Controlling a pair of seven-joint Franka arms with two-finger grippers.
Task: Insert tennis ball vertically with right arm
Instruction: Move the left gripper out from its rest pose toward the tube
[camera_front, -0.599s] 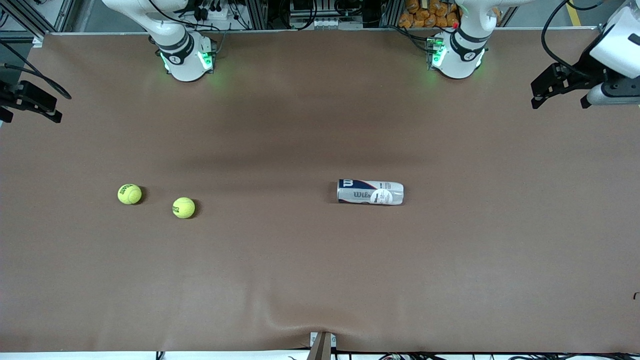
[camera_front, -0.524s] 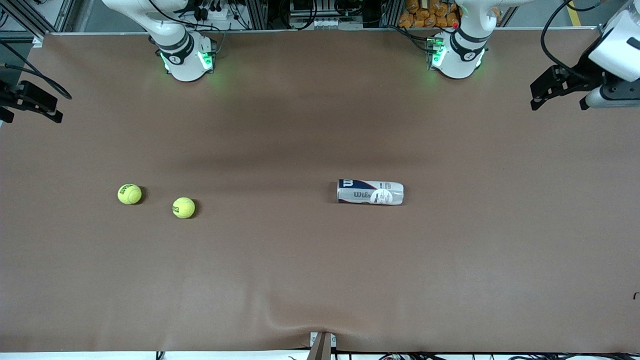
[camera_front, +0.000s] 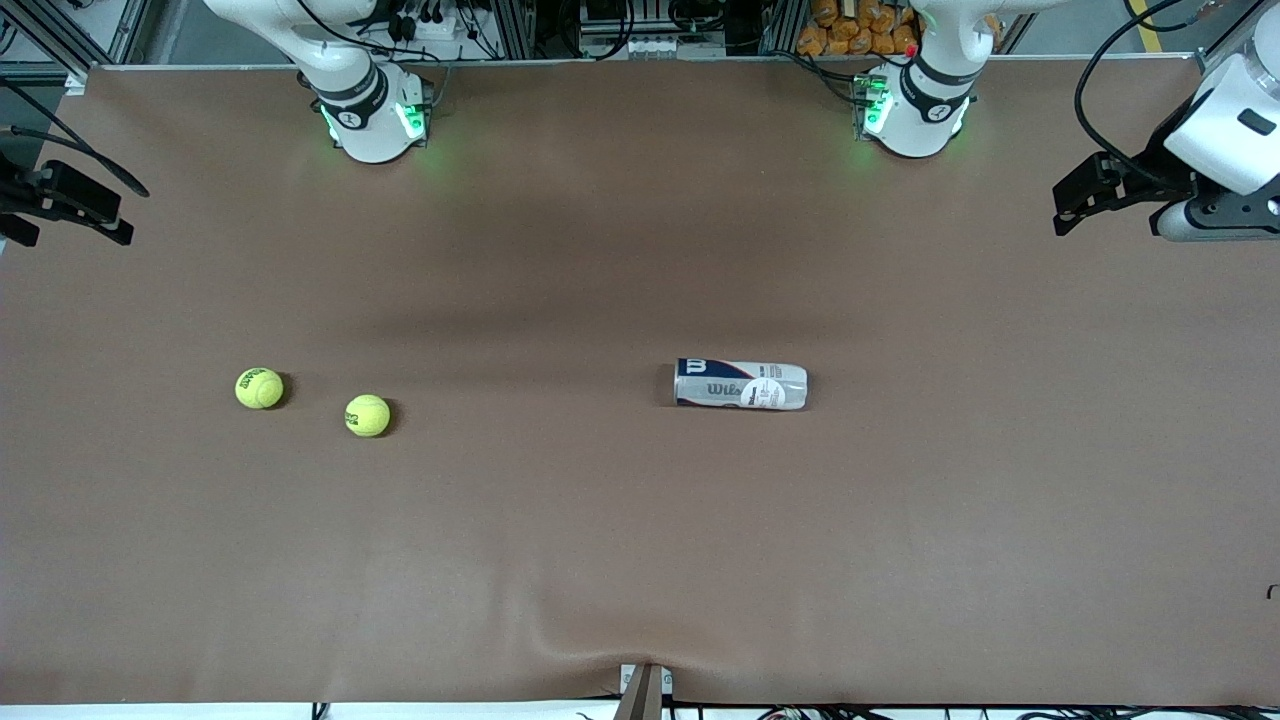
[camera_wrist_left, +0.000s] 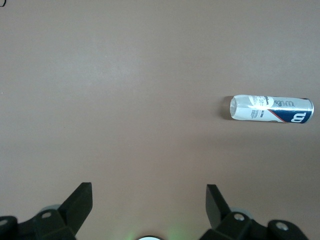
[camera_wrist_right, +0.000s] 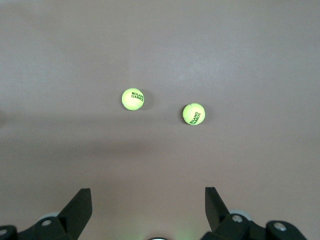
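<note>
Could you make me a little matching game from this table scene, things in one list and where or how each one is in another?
Things:
1. tennis ball can
2. tennis ball nearer the front camera
3. left gripper
4. right gripper

States:
A. open, up in the air with both balls in its wrist view
B. lying on its side on the brown table, toward the left arm's end
C. beside the other tennis ball, toward the right arm's end
D. open, up in the air with the can in its wrist view

Pairs: 1-B, 2-C, 3-D, 4-A
</note>
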